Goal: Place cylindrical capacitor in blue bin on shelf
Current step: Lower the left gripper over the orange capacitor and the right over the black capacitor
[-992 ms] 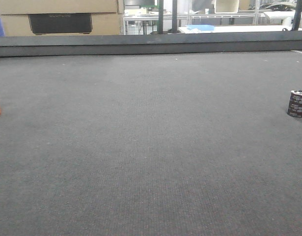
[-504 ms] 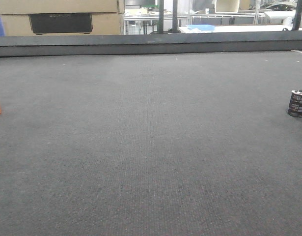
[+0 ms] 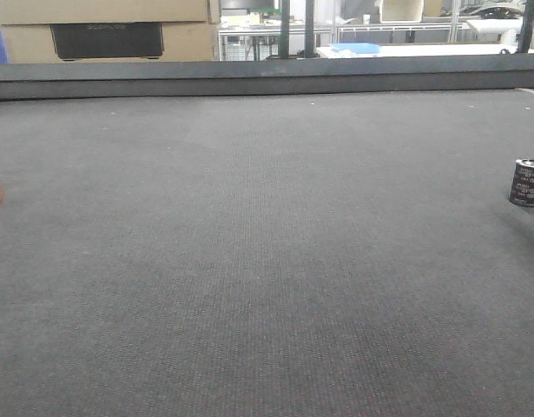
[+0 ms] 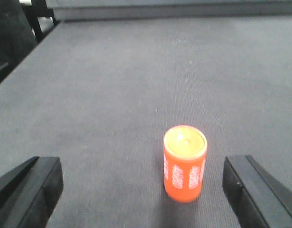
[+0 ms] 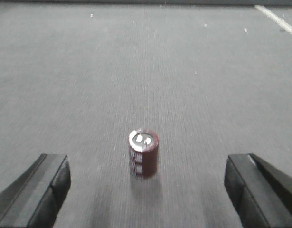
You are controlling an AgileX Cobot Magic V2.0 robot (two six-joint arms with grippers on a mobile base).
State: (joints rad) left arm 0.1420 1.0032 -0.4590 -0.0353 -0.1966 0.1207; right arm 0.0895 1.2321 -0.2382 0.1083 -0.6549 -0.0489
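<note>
The left end effector (image 4: 142, 190) and right end effector (image 5: 146, 190) are held wide open and empty, and the cylindrical capacitor (image 5: 144, 153) is stood upright on the grey table (image 3: 267, 261) before the right one, with cardboard boxes (image 3: 102, 10) seen beyond.

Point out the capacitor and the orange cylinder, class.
capacitor (image 5: 144, 154): right wrist view, on its dark side wall.
orange cylinder (image 4: 184, 167): left wrist view, on its printed side.

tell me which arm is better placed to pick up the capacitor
Right: the cylindrical capacitor stands centred ahead of the open right end effector, while the left end effector faces the orange cylinder instead.
</note>
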